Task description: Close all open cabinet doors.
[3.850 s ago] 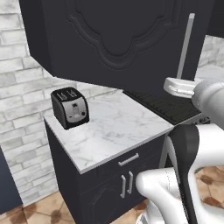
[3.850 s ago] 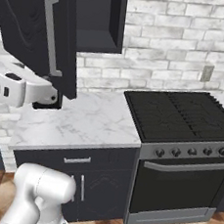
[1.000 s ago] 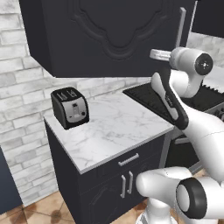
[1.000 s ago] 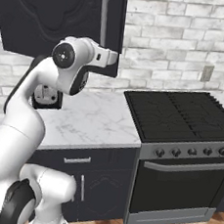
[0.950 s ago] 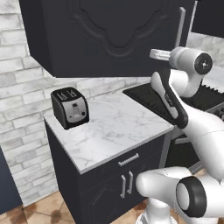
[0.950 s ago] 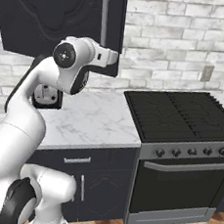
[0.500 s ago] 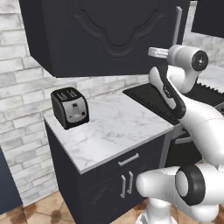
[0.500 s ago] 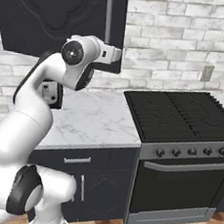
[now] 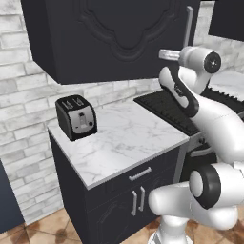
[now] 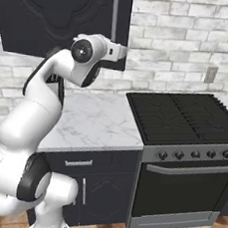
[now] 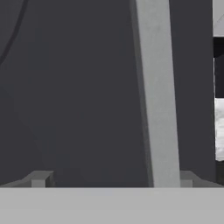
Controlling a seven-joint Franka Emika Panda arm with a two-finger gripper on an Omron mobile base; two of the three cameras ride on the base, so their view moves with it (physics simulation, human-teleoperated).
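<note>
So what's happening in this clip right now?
The robot arm has its gripper up against the black cabinet door above the marble counter, right by the door's silver handle. The door looks nearly shut. A toaster sits on the counter, and the stove is alongside.

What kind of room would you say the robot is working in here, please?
A home-style kitchen, rendered: a black gas stove with an oven below, a marble counter carrying a toaster, and black wall cabinet doors against white brick.
</note>
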